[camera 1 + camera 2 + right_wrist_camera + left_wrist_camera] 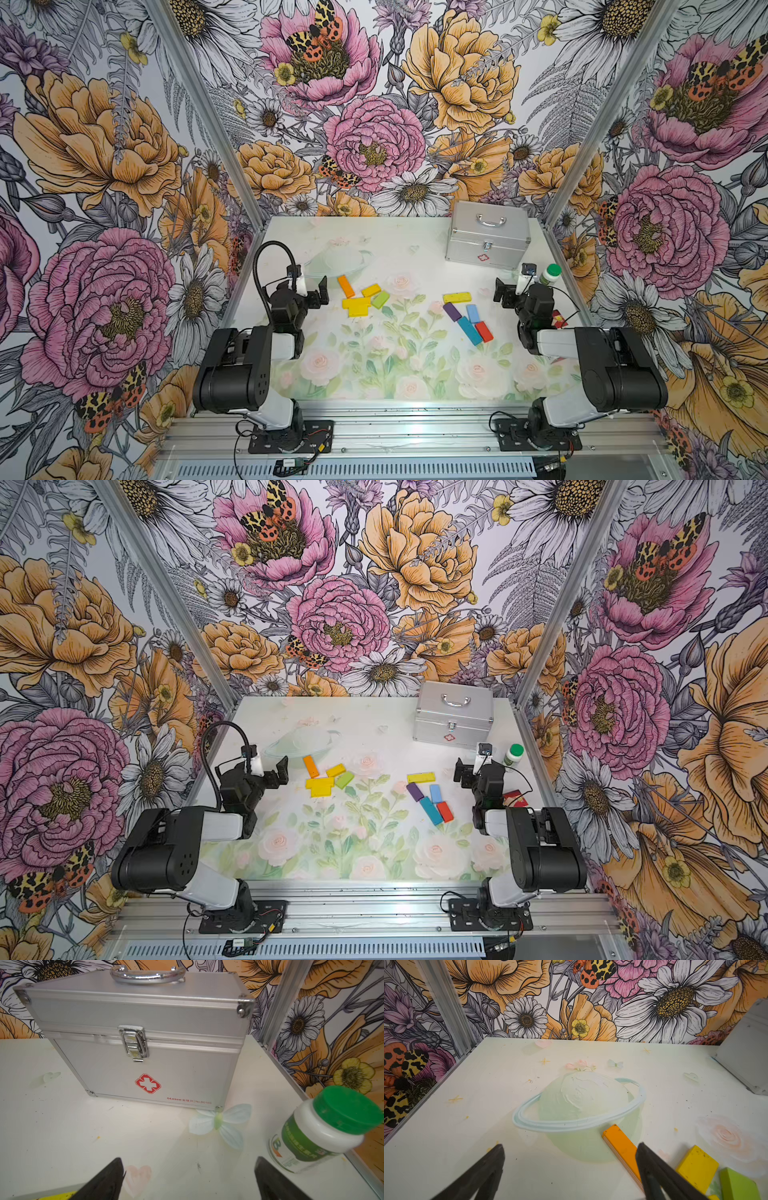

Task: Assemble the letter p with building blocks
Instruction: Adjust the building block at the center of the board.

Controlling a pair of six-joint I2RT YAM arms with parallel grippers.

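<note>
Left gripper (571,1148): jaws stood wide, empty | right gripper (189,1160): same | building blocks (469,331): lay in two clusters before the silver case (488,232).

The case (145,1068) is showing brushed matt metal, its handle (147,975) and latch (134,1043) gleaming. The bottle (318,1132) is looking like glossy plastic. The orange block (620,1147) is showing matt paint and a layered edge, the table (467,1126) looking smooth but scuffed.

Flat coloured building blocks (359,307) in two separate loose clusters, some seemingly overlapping.
</note>
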